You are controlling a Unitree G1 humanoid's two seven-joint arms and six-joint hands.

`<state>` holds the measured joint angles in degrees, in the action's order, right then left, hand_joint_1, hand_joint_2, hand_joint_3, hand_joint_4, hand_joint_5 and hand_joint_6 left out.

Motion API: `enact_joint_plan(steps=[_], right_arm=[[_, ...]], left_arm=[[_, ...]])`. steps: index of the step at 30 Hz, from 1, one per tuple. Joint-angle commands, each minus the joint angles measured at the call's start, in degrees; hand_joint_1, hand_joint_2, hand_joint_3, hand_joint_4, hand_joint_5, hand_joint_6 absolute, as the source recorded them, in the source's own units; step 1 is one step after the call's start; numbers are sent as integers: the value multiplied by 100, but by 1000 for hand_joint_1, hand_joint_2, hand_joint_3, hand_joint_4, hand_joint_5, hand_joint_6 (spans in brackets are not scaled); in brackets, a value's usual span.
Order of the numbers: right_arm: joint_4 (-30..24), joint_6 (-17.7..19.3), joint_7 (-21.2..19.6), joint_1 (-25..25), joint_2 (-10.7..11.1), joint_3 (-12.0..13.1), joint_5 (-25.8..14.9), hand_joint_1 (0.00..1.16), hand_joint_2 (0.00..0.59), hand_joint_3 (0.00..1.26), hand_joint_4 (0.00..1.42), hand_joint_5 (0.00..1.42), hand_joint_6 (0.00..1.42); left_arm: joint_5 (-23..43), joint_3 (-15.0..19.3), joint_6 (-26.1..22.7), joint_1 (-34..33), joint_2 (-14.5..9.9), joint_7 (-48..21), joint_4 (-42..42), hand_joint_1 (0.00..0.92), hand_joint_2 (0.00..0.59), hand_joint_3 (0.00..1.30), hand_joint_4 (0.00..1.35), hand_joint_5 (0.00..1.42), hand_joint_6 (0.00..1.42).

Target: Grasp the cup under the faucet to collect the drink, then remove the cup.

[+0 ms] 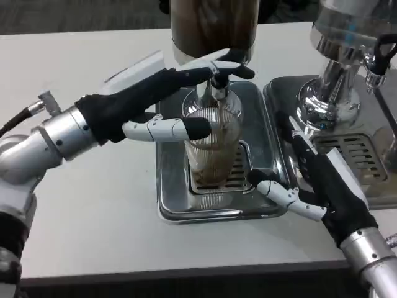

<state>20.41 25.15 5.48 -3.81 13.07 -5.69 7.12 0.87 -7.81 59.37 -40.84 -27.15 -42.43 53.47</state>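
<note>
Clear ribbed cup (214,152) — brown drink inside, under faucet (218,87).

The light is bright and even, and it seems to come from above. The white bench (111,205) looks a little washed out, with only soft grey shadows under the left robot hand (155,102). Strong white glare sits on the polished chrome dispenser base (329,93) and on the rim of the shiny steel drip tray (167,205). The clear ribbed plastic cup (211,149) shows pale reflections. The picture is a little soft, and the far top edge is dark and blurred.
</note>
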Motion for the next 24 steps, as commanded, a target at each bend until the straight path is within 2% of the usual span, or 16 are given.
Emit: enact_joint_plan(steps=[1, 24], right_arm=[[158, 96, 29, -169, -95, 65, -62, 571, 207, 0, 0, 0, 17], [916, 190, 253, -780, -347, 62, -126, 550, 221, 0, 0, 0, 32]], left_arm=[[-189, -141, 0, 73, -118, -235, 56, 0, 63, 220, 95, 146, 96], [-123, -137, -31, 91, -166, -231, -39, 0, 65, 223, 103, 147, 105]])
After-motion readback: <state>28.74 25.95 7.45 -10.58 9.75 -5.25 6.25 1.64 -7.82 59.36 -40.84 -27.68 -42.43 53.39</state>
